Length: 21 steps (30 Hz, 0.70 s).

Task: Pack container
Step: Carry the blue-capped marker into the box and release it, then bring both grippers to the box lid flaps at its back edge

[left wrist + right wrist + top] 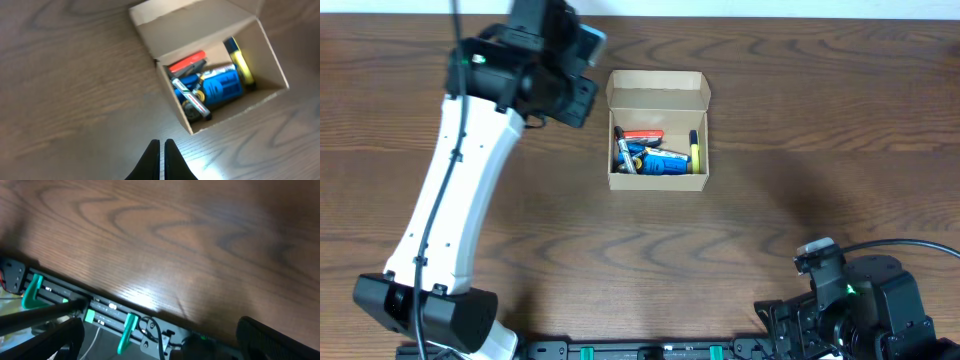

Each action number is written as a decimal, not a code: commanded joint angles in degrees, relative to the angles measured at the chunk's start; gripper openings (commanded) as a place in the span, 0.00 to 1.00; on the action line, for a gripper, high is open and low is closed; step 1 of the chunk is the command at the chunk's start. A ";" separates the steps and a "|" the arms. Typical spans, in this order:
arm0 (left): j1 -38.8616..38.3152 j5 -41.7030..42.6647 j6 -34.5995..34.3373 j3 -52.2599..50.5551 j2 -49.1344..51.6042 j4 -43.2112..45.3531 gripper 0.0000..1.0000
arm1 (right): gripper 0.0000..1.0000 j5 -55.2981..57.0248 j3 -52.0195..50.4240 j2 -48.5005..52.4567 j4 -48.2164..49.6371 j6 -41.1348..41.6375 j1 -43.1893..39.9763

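The small tan cardboard box (657, 130) sits flat on the dark wood-grain table (800, 120), about midway across and toward the far edge. Its hinged flap lid (657, 88) stands open on the far side. Thin card like this is probably light and slightly springy. It would dent under a hard pinch, so the flap's free edge looks like the better place to take hold, or else a side wall near a corner.

Inside, a red marker (187, 61) lies near the hinge end and a blue labelled object (222, 86) fills the middle. A black-and-white pen (192, 97) lies slanted beside it, and a yellow-and-black pen (240, 62) runs along the opposite wall. Together they cover most of the floor, and nothing rises above the rim.

The left gripper (162, 145) hovers just beside the box's left side, its fingers pressed together on nothing. The right gripper (160, 324) sits well apart, at the table's near edge. Its fingers are spread wide and hold nothing.
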 commanded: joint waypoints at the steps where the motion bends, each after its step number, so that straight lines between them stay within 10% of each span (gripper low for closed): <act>1: 3.78 3.52 -7.30 -0.07 1.07 -0.11 0.06 | 0.99 -1.64 0.00 -0.07 1.66 1.03 0.44; 12: 8.96 3.74 -11.28 -0.07 6.38 0.00 0.06 | 0.96 -6.56 -0.11 -0.07 10.25 10.80 0.44; 19: 9.01 9.97 -14.88 -0.07 14.10 3.69 0.06 | 0.10 3.34 -4.74 2.43 23.50 18.36 0.42; 21: 9.01 10.19 -16.35 -0.07 16.50 5.07 0.06 | 0.01 4.72 -6.43 5.60 27.43 20.35 0.09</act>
